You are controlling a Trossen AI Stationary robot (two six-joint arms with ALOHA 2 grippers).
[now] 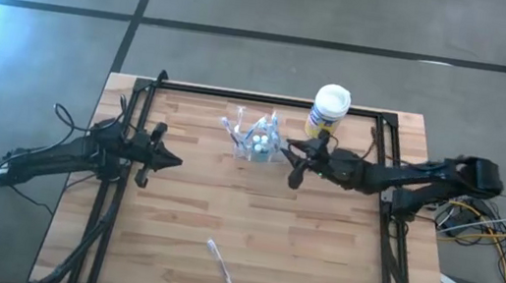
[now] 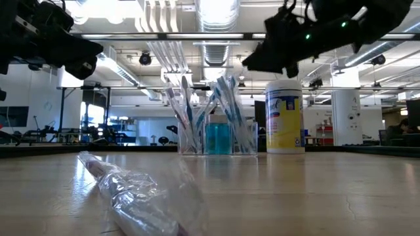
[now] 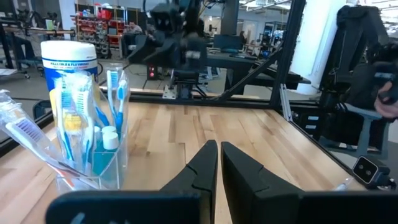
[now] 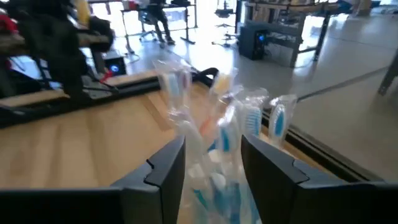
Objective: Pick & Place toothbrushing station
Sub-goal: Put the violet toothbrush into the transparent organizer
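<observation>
A wooden table (image 1: 316, 260) filled the middle of the high view. Near its far edge stood a clear cup (image 1: 257, 140) of toothbrushes, with a yellow canister (image 1: 327, 112) just to its right. The right gripper (image 1: 292, 163) reached in from the right, its tips just beside the cup. The left gripper (image 1: 171, 161) pointed inward at the left side, well apart from the cup. A wrapped toothbrush (image 1: 222, 266) lay alone near the near edge.
</observation>
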